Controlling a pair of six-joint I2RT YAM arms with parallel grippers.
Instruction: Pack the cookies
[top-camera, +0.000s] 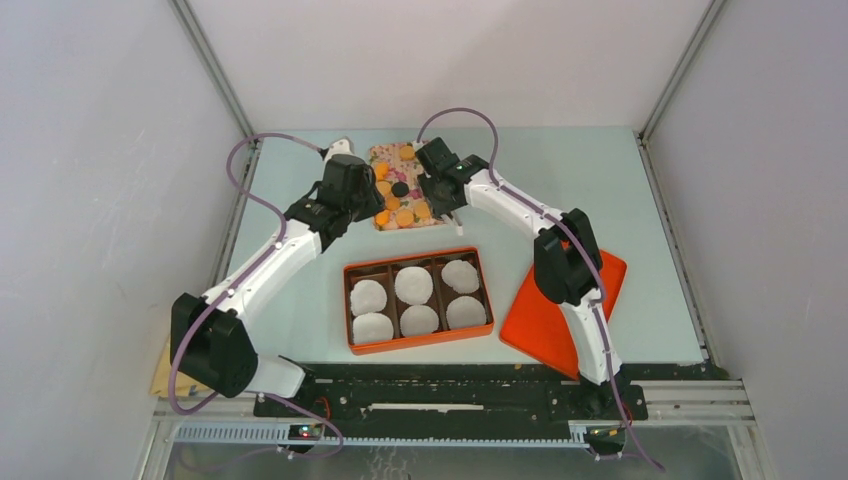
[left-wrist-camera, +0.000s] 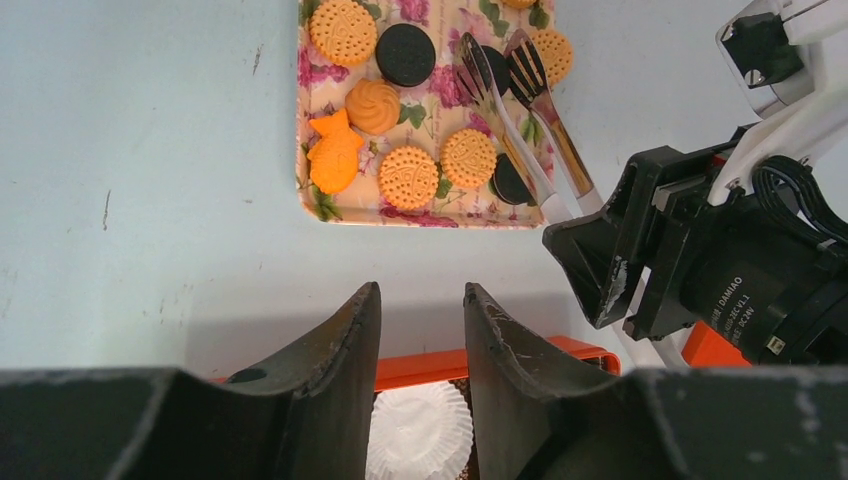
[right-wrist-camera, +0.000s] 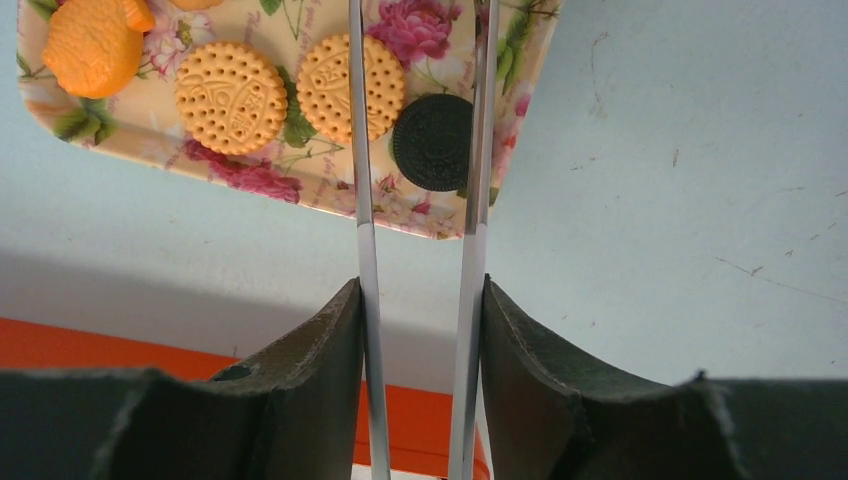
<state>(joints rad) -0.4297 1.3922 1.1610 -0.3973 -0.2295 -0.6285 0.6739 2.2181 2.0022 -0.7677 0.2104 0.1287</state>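
The cookies lie on a floral tray (top-camera: 405, 186) at the table's far middle. In the left wrist view I see tan round ones (left-wrist-camera: 343, 31), a black one (left-wrist-camera: 406, 54) and a fish-shaped one (left-wrist-camera: 335, 150). My right gripper (top-camera: 434, 192) is shut on white tongs (right-wrist-camera: 360, 150). The tong arms reach over the tray (right-wrist-camera: 250, 170) with a black cookie (right-wrist-camera: 433, 142) between them; the tong tips (left-wrist-camera: 520, 80) stand apart. My left gripper (left-wrist-camera: 422, 300) is open and empty, just left of the tray and above the box's far edge.
An orange box (top-camera: 418, 340) with six compartments holds white fluted paper cups (top-camera: 414, 285) near the table's middle. An orange lid (top-camera: 600, 275) lies to its right under the right arm. A wooden block (top-camera: 163, 378) sits at the near left corner.
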